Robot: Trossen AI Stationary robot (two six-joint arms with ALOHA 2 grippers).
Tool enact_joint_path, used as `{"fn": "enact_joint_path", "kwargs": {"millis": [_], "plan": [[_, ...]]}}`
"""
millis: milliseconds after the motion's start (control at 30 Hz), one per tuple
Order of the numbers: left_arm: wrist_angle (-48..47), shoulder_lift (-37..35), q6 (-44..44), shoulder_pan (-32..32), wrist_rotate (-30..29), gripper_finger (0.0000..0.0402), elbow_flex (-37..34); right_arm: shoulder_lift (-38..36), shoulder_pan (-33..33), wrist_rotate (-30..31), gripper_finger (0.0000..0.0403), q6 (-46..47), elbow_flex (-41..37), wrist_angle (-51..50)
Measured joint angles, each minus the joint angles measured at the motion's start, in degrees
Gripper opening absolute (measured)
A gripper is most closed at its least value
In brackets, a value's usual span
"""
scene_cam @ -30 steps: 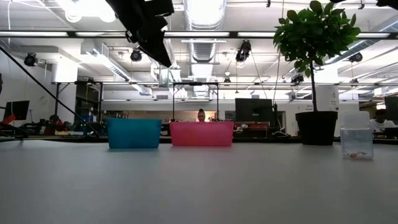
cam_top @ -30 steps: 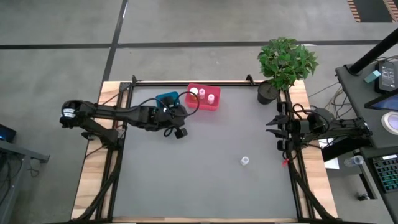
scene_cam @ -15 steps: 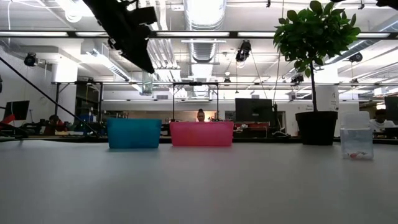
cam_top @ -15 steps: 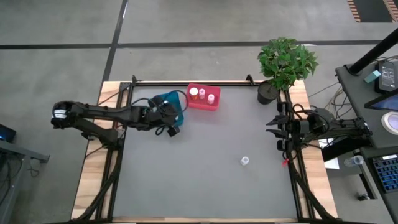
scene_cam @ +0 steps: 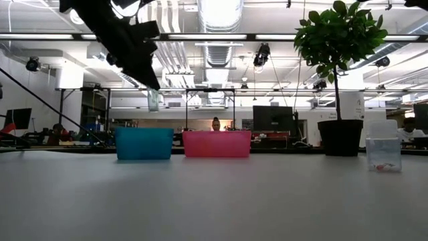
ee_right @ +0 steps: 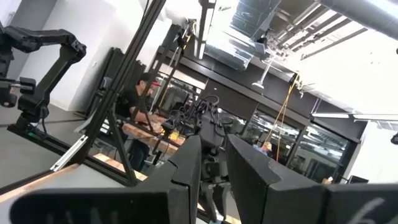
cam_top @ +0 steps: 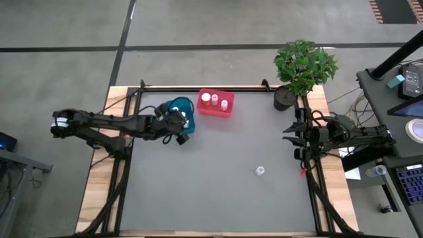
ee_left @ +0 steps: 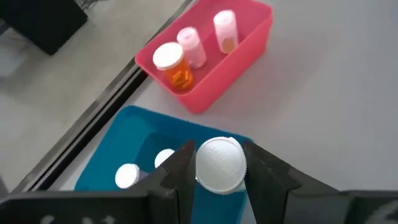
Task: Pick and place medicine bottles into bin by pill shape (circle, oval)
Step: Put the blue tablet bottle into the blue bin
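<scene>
**Mia:** What is the table like?

**Ben:** The table (cam_top: pixel 218 172) has a flat grey top with pale wood down both sides and a thin black frame. The floor around it is grey. Looking low across the table, there is a big room behind with bright lamps and silver pipes on the ceiling. A person (scene_cam: pixel 215 124) sits far back, behind the bins.

**Mia:** What stands on the table?

**Ben:** A blue bin (scene_cam: pixel 143 143) and a pink bin (cam_top: pixel 216 104) stand side by side at the far edge. Both look like smooth plastic boxes. A leafy green plant (cam_top: pixel 304 64) in a dark pot is in the far right corner.

**Mia:** Where are the little bottles?

**Ben:** The left gripper (ee_left: pixel 219 167) is over the blue bin, and its two dark fingers are squeezed onto a held bottle (ee_left: pixel 221 163). You see its round white cap with tiny ridges. Two more white caps (ee_left: pixel 127 175) show down inside the blue bin. The pink bin has three bottles: an orange bottle (ee_left: pixel 173 65) with a white cap and pills inside, and two pale bottles (ee_left: pixel 224 30) standing next to it. One lone bottle (cam_top: pixel 260 171) stands on the grey top, well apart from the bins, nearer the right side. It has a clear body and a whitish cap.

**Mia:** And the other arm?

**Ben:** The right gripper (ee_right: pixel 213 168) waits at the right edge of the table, pointing out at the room. Its fingers are nearly closed, and nothing can be clearly seen between them.
</scene>
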Motion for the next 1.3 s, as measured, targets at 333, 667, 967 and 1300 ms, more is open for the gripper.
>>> {"fn": "enact_joint_path", "kwargs": {"millis": [333,667,967,1300], "plan": [[-0.2,0.8,-0.3,1.4,0.0,0.0096,-0.8,-0.1,0.0,0.0,0.0066,-1.2,0.0,0.1],[0.2,0.8,-0.4,2.6,0.0,0.0096,-2.6,-0.3,0.0,0.0,0.0066,-1.3,0.0,0.2],[0.8,0.8,-0.3,3.1,0.0,0.0096,-3.3,-0.3,0.0,0.1,0.0066,-1.3,0.0,0.2],[0.8,1.0,-0.2,3.9,-1.1,0.0096,-3.4,-0.3,0.0,0.1,0.0066,-1.3,0.0,0.2]]}}
